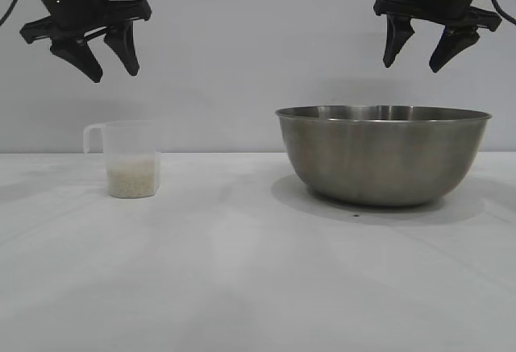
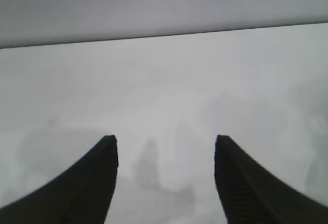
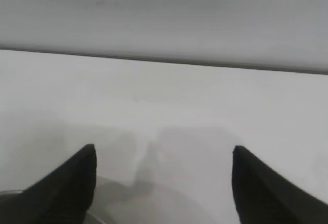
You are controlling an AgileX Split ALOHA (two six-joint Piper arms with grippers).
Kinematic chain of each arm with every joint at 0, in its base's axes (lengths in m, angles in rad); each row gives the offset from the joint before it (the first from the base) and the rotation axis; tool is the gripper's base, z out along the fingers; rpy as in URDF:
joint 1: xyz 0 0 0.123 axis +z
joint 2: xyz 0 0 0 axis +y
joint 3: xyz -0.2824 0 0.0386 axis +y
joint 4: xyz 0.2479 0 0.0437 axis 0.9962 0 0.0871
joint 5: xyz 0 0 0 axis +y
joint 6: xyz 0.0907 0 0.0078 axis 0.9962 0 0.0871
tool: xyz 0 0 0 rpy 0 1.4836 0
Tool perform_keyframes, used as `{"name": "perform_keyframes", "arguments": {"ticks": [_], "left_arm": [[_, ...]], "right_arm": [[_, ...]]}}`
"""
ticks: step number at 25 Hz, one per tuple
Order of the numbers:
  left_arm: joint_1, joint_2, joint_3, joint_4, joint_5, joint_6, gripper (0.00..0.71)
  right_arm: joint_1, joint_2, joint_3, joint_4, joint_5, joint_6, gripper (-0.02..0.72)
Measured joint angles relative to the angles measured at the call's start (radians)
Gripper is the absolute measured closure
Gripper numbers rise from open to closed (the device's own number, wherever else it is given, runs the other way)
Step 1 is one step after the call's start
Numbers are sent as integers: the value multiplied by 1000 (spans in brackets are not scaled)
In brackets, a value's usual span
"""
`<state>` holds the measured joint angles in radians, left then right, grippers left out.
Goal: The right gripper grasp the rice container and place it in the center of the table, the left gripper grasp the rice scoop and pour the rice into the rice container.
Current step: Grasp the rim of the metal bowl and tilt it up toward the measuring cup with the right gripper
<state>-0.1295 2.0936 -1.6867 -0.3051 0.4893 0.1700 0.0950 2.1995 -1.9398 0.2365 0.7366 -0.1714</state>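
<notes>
The rice container [image 1: 383,157], a large steel bowl, stands on the white table [image 1: 242,279] at the right. The rice scoop [image 1: 129,159], a small clear cup with a side handle, stands at the left with rice [image 1: 132,179] filling its lower part. My left gripper [image 1: 114,72] hangs open well above the scoop, with nothing between its fingers. My right gripper [image 1: 413,66] hangs open above the bowl, also holding nothing. In the left wrist view the gripper [image 2: 165,141] faces bare tabletop. In the right wrist view the gripper [image 3: 164,151] is above the table, with a sliver of the bowl's rim [image 3: 95,216] at the frame's edge.
A plain grey wall [image 1: 258,46] stands behind the table. White tabletop lies between the scoop and the bowl and in front of both.
</notes>
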Motion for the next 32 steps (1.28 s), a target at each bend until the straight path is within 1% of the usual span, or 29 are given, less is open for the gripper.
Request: {"name": "perform_keyframes", "arguments": {"ticks": [15,18,21,28,32], "left_arm": [[0,0,0,0,0,0,305],[0,0,0,0,0,0,305],[0,0,0,0,0,0,305],[0,0,0,0,4,0,305],[0,0,0,0,4,0,305]], "right_arm": [[0,0,0,0,-2,0,231],[0,0,0,-2,12,-2,231],[0,0,0,-8,59,-2,231],[0,-2,-2,-32,213,-2,231],[0,-21,-2,-40,332,3,231]]}}
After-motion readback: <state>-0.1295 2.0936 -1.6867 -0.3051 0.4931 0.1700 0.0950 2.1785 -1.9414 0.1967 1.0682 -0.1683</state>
